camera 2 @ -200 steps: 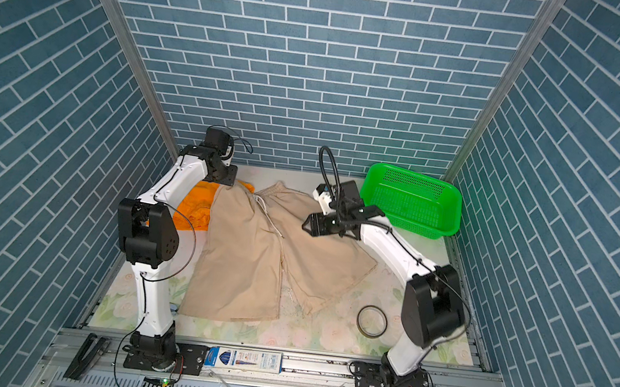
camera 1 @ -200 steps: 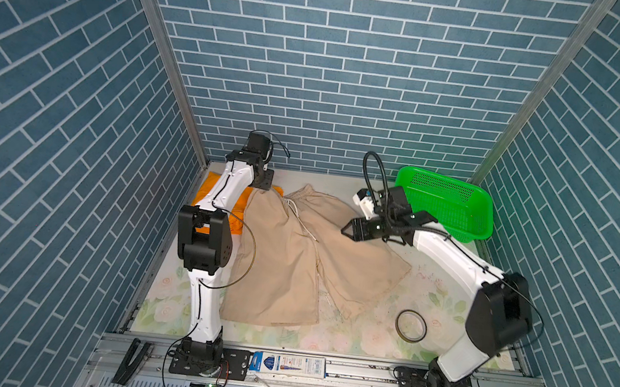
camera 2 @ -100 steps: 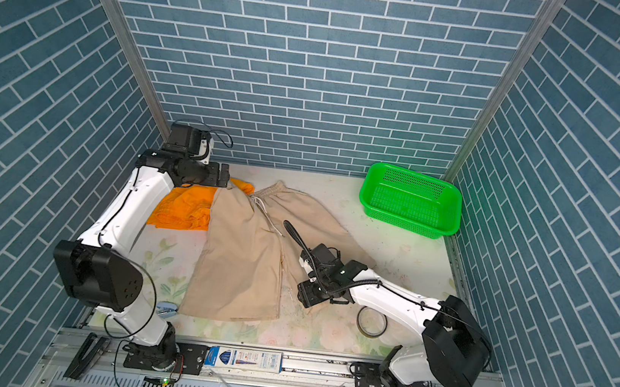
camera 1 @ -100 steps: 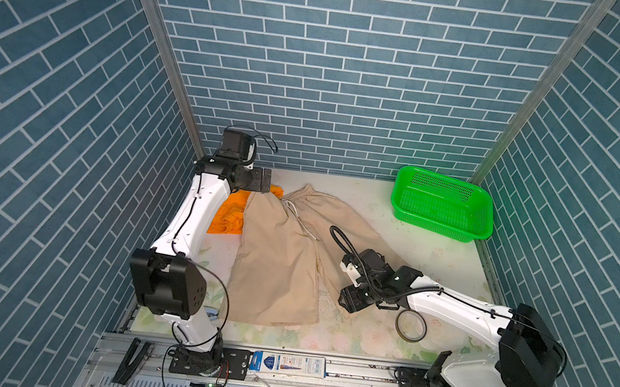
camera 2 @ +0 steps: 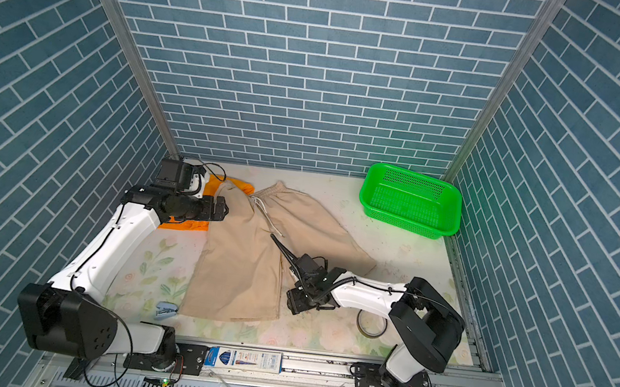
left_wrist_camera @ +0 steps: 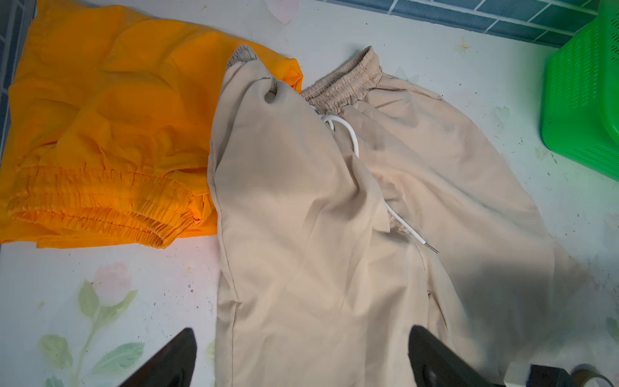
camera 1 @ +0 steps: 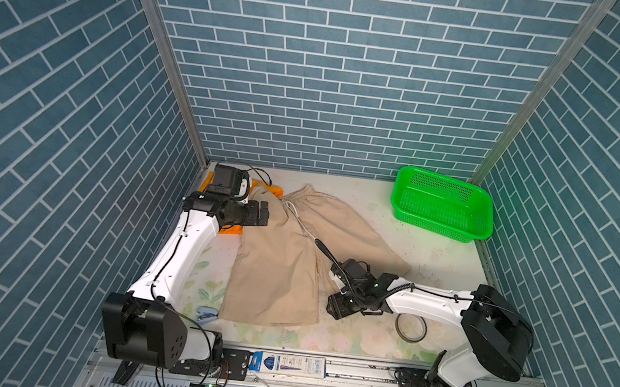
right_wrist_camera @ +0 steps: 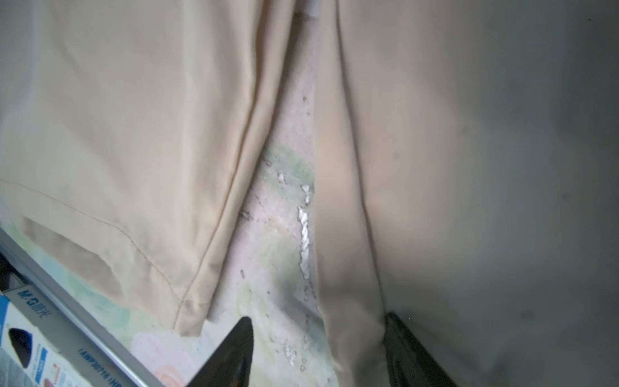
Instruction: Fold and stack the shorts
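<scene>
On the counter [camera 1: 432, 252], beige shorts [camera 1: 276, 270] [camera 2: 240, 266]: centre, spread flat; waistband toward back wall, both legs toward front rail; white drawstring [left_wrist_camera: 348, 134] across the front.
Orange shorts [camera 2: 183, 224] [left_wrist_camera: 110, 117]: back left corner, folded; one edge under the beige pair.
Left claw [camera 1: 262, 215] [left_wrist_camera: 301, 338]: wide open, holding nothing, above the beige leg nearer the left arm.
Right claw [camera 1: 337, 312] [right_wrist_camera: 318, 318]: part open, low at the other leg's inner hem; cloth edge between the fingers, no grip seen.
Green basket [camera 1: 441, 209]: back right, well apart from both pairs.
</scene>
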